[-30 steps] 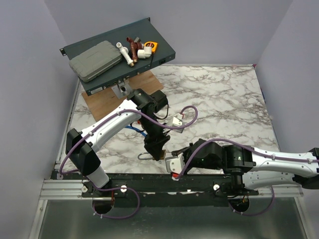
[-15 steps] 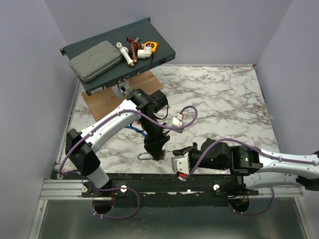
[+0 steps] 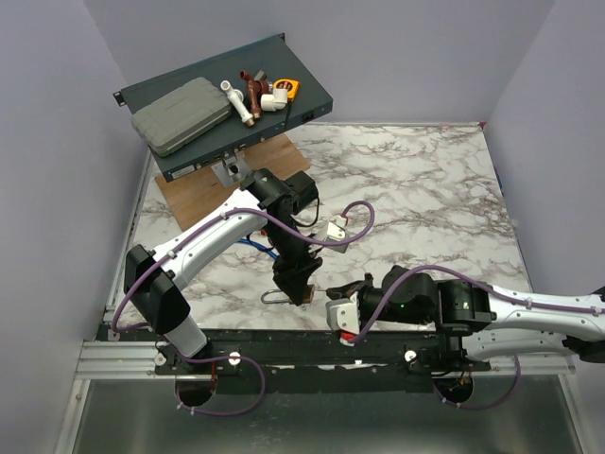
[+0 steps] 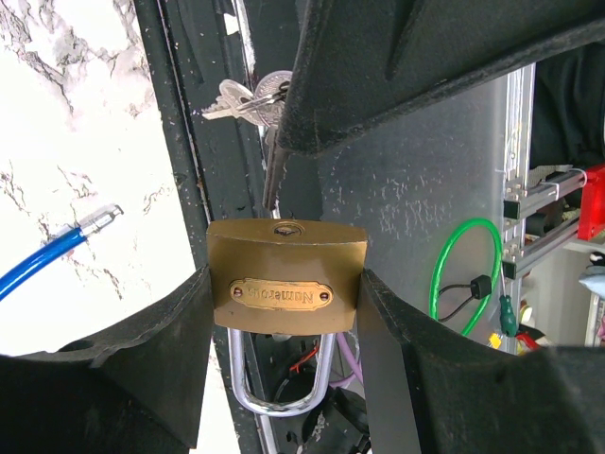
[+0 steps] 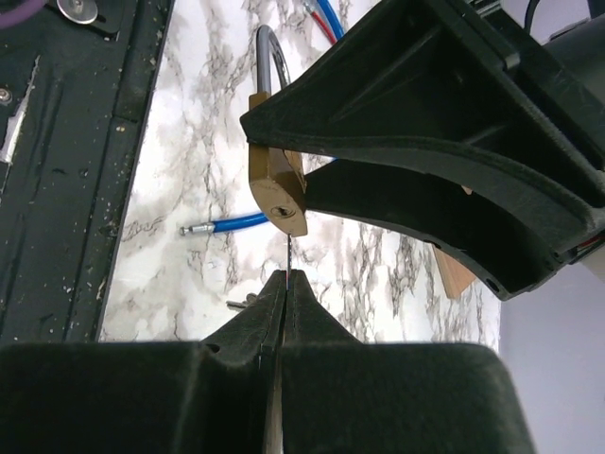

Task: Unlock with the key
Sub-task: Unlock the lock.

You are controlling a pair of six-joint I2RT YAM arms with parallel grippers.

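Observation:
My left gripper point(image 4: 284, 276) is shut on the brass padlock point(image 4: 286, 253), pinching its two sides. The keyhole faces the right gripper and the silver shackle point(image 4: 280, 402) points away from it. My right gripper point(image 5: 286, 276) is shut on the key point(image 5: 286, 253). Its thin blade sticks out of the shut fingertips, edge-on, with the tip just under the padlock's keyhole point(image 5: 280, 212). In the left wrist view the blade point(image 4: 272, 175) reaches down almost to the keyhole, and spare keys point(image 4: 248, 97) hang beside it. In the top view both grippers meet at the table's near edge, around the padlock point(image 3: 304, 293).
A blue cable point(image 5: 232, 224) lies on the marble under the padlock. A dark flat box point(image 3: 227, 104) carrying a grey case and pipe fittings sits raised at the back left, over a wooden board point(image 3: 189, 189). The black front rail point(image 3: 284, 345) runs right below the grippers.
The right arm's wrist shifted a little to the right and then settled, its gripper still shut. The left arm and the padlock stayed where they were.

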